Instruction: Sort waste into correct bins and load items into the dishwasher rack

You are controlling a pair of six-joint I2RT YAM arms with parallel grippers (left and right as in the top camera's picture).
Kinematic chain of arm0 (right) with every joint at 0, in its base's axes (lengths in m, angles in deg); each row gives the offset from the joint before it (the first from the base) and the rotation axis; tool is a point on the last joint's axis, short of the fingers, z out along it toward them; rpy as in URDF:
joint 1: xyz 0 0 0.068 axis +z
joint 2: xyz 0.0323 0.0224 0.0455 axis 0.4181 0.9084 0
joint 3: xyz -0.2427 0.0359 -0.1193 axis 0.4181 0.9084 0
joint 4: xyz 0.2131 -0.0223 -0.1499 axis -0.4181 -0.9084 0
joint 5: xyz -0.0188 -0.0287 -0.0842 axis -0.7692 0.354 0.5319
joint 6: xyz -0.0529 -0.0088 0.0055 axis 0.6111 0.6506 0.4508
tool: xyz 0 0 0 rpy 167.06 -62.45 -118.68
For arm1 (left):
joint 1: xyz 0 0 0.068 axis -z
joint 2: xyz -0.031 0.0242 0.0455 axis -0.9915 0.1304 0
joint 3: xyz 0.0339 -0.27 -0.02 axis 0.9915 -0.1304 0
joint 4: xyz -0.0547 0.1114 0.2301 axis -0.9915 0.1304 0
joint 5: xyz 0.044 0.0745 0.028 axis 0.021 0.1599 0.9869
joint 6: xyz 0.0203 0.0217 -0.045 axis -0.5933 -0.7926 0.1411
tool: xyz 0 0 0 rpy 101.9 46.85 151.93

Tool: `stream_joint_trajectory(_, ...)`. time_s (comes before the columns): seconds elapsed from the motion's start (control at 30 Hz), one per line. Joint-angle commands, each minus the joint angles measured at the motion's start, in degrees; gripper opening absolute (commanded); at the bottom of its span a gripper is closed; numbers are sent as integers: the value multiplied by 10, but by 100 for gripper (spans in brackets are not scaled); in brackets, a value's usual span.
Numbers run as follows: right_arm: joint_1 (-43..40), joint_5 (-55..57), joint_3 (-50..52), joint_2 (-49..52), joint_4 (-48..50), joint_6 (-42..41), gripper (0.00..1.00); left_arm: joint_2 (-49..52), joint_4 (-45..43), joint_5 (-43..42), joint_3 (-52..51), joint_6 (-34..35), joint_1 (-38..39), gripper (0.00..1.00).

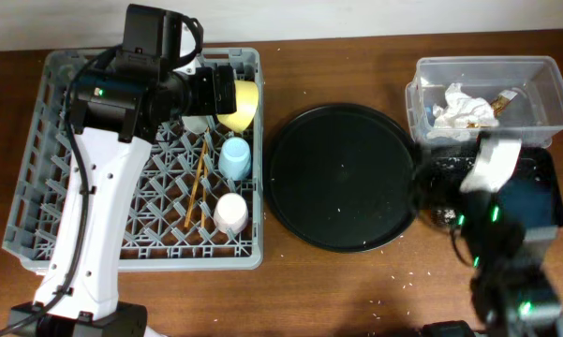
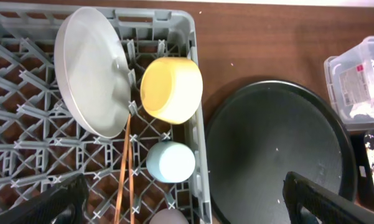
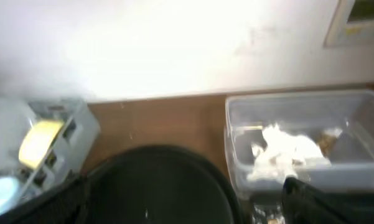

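Both pairs of jaws stand wide, released, holding nothing. Under my left gripper (image 2: 185,180) sit two cups: the white cup (image 2: 171,218) nearest, the blue cup (image 2: 170,162) just past it. Two chopsticks (image 2: 124,174) lie toward the left finger. Farther ahead, one bowl (image 2: 171,89) and one leaning plate (image 2: 90,74), all in the one rack (image 2: 193,37). One round tray (image 2: 274,155) lies off the right finger. Ahead of my right gripper (image 3: 185,183) comes that tray, then one tub (image 3: 233,137) holding a tissue clump (image 3: 280,152) and one wrapper (image 1: 503,101). The black bin (image 1: 541,161) lies under this gripper, mostly hidden.

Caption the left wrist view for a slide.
Plate, yellow bowl, blue cup and chopsticks sit in the grey rack.
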Motion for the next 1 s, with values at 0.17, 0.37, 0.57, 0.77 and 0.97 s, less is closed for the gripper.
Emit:
stream_joint_trajectory(0.17,3,-56,292,-250,150,29,99,-4,-1,-5,5,-5,0,99)
stream_joint_trajectory(0.37,3,-61,375,-336,172,29,99,-3,-1,-5,5,-5,0,100)
stream_joint_trajectory(0.57,3,-61,429,-375,214,29,98,-3,-1,-5,5,-5,0,100)
stream_joint_trajectory(0.77,4,-58,429,-375,163,29,98,-3,-1,-5,5,-5,0,100)
stream_joint_trajectory(0.97,4,-57,429,-374,165,29,98,-3,-1,-5,5,-5,0,100)
